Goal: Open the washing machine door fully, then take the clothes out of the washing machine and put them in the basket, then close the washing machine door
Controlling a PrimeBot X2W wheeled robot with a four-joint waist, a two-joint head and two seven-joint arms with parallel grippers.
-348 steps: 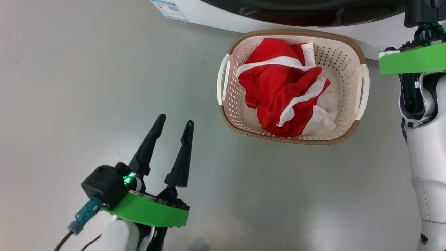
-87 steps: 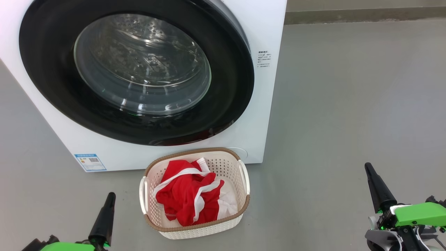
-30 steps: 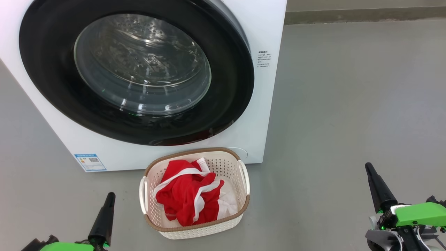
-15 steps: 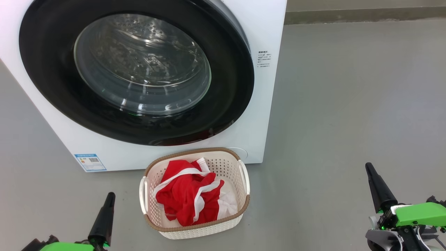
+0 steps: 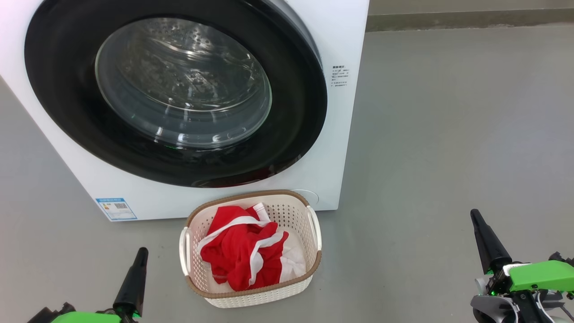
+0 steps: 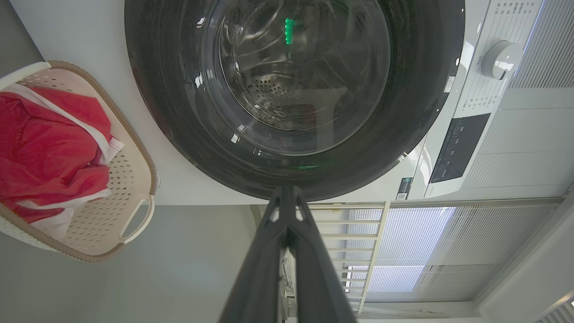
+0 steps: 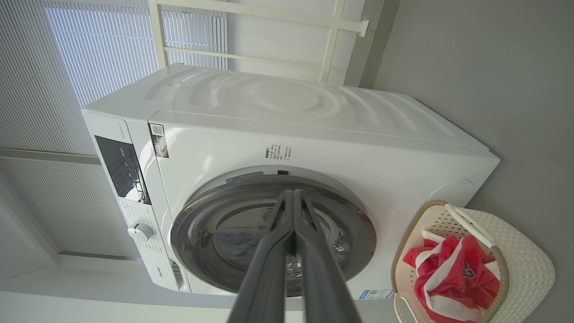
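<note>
The door [image 5: 179,85] is shut, its black rim flush with the white front of the washer [image 5: 345,45]; through the glass you see bare perforated drum. The clothes [image 5: 244,253], a red bundle with white bands, lie heaped in the basket [image 5: 255,298]. The basket stands on the grey floor [image 5: 448,134] just before the washer's lower front, beneath the lower right arc of the door; you cannot tell whether its far rim touches the washer. A small blue label [image 5: 115,208] marks the washer's lower left corner, left of the basket. In the left wrist view a white dial [image 6: 501,59] and a dark panel [image 6: 457,146] sit on the washer's front beside the door. Your left end effector [image 5: 142,252] rises from the lower left of the head view, near the basket's left handle but apart from it. Its fingers are pressed together on nothing, and in its wrist view the joined tips overlap the door's rim. Your right end effector [image 5: 474,214] stands at the lower right, well apart from basket and washer. It too is pressed together and empty, its fingers aimed at the door in its wrist view.
</note>
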